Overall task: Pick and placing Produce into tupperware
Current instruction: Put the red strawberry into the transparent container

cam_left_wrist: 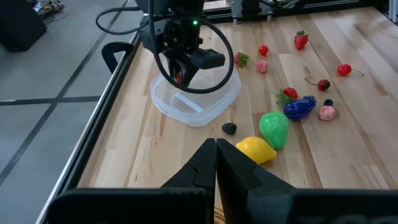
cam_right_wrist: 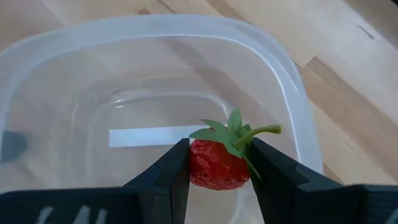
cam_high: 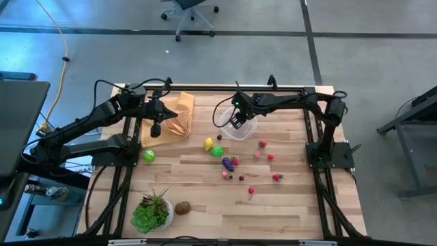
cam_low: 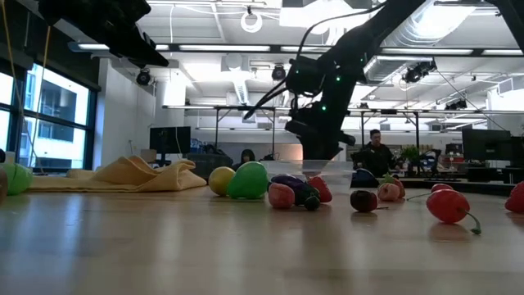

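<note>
The right gripper (cam_right_wrist: pixel 219 163), fingers clamped across a toy strawberry (cam_right_wrist: pixel 219 167) that looked light and rigid, hung over the tupperware (cam_right_wrist: pixel 292 81).

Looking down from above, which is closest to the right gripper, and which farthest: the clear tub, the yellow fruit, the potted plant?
Going by the high view, measured from the right gripper, which holds a strawberry:
1. The clear tub, directly beneath the gripper.
2. The yellow fruit, mid-table, toward the left arm's side.
3. The potted plant, at the table's near left corner.
</note>
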Robot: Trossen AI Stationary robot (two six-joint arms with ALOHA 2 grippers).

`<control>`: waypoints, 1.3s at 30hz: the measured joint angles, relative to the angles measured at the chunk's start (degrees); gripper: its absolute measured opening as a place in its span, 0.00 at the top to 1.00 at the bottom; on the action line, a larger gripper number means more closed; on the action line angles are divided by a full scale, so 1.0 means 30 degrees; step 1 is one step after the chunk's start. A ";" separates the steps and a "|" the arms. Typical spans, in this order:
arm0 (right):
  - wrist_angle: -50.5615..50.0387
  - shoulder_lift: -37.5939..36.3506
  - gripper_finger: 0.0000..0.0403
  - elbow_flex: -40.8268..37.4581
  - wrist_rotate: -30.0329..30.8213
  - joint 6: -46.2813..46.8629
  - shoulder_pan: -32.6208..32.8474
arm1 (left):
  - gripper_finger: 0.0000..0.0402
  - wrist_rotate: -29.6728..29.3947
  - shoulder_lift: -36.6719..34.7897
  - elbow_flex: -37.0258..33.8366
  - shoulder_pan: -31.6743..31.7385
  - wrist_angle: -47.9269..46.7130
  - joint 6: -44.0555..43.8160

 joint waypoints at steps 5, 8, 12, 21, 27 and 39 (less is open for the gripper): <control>-0.0339 0.0000 0.69 0.0005 0.0193 -0.0577 0.0004 | 0.99 0.0000 0.0000 -0.0004 0.0000 0.0000 0.0007; -0.0707 0.0000 0.68 0.0001 0.0200 -0.1009 0.0011 | 0.99 0.0000 0.0000 0.0000 0.0000 0.0000 0.0000; -0.0931 0.0000 0.65 0.0002 0.0204 -0.1554 0.0011 | 0.99 0.0000 -0.0006 0.0000 0.0001 0.0000 0.0007; -0.0863 0.0000 0.57 0.0000 0.0211 -0.1548 0.0011 | 0.99 0.0000 -0.0002 0.0000 0.0007 0.0000 0.0002; -0.0851 0.0000 0.56 -0.0002 0.0194 -0.1538 0.0025 | 0.99 0.0000 0.0000 0.0000 0.0006 0.0000 0.0007; -0.4203 -0.5436 0.56 -0.0009 0.1912 -0.0202 0.1429 | 0.99 0.0005 0.0000 0.0000 0.0005 0.0005 0.0005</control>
